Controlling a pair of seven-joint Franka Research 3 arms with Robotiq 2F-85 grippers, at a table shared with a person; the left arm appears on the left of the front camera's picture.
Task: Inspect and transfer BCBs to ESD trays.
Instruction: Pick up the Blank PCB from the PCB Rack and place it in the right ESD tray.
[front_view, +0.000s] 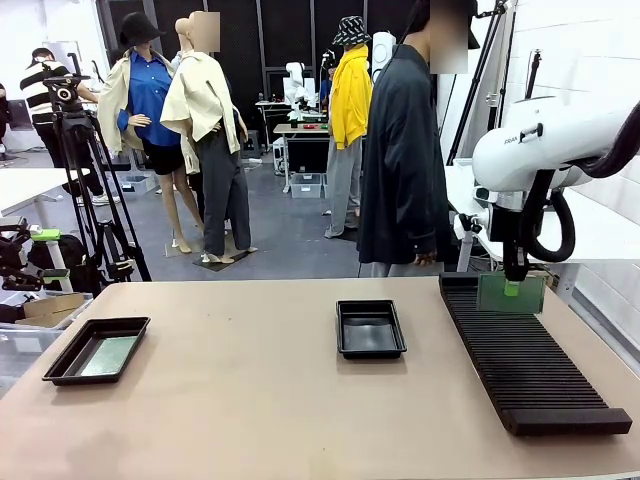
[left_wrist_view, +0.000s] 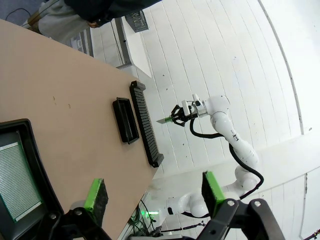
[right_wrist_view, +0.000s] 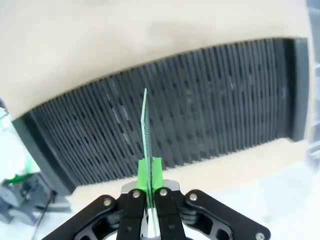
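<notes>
My right gripper (front_view: 512, 287) is shut on a green BCB (front_view: 494, 295), which hangs upright above the middle of the black slotted rack (front_view: 525, 355). In the right wrist view the BCB (right_wrist_view: 145, 125) shows edge-on, pinched between the green pads of the right gripper (right_wrist_view: 149, 172) over the rack's slots (right_wrist_view: 210, 115). My left gripper (left_wrist_view: 154, 192) is open and hovers beside the left ESD tray (left_wrist_view: 31, 150), where another BCB (left_wrist_view: 17, 180) lies flat. That ESD tray (front_view: 60, 368) sits at the table's left with its BCB (front_view: 110, 355) inside. A second ESD tray (front_view: 370, 345) lies mid-table with nothing in it.
A person in a dark coat (front_view: 403, 150) stands at the far side of the table, behind the middle tray. The rack runs along the table's right side toward the front edge. A camera tripod (front_view: 85, 180) stands beyond the table's left corner.
</notes>
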